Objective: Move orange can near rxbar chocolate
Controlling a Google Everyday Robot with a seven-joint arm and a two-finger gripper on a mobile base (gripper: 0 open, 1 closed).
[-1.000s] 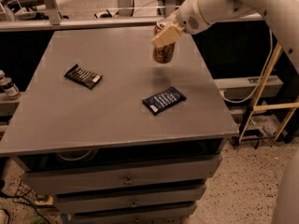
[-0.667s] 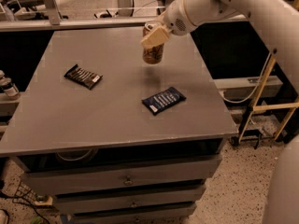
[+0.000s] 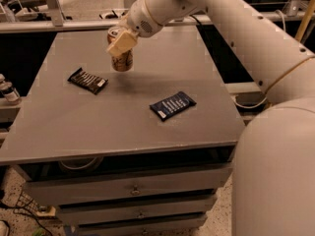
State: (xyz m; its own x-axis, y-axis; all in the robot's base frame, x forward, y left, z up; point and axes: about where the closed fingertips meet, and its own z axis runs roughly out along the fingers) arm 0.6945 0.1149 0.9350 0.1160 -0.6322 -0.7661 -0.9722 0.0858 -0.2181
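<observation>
Gripper [image 3: 122,43] clamped on the can [image 3: 122,63], held over the table [image 3: 206,73]. Can: orange-tan body, pale swirls, silver top rim. Dark, pale-striped chocolate bar [image 3: 87,80] lies near, lower left.

The arm [image 3: 231,18] is clad in a smooth off-white shell made of thick, rounded tubular sections. A thin seam runs between the sections, and small dark recessed dots are spaced along the upper section. The wrist housing [image 3: 147,16] is bulbous and carries a round patch of fine perforations. The gripper [image 3: 119,48], located above the far left part of the table [image 3: 172,58], clamps the orange can [image 3: 122,61]. Its visible finger [image 3: 122,42] is a blocky, pale beige pad. The base housing [image 3: 275,176] is a large, plain off-white dome.
</observation>
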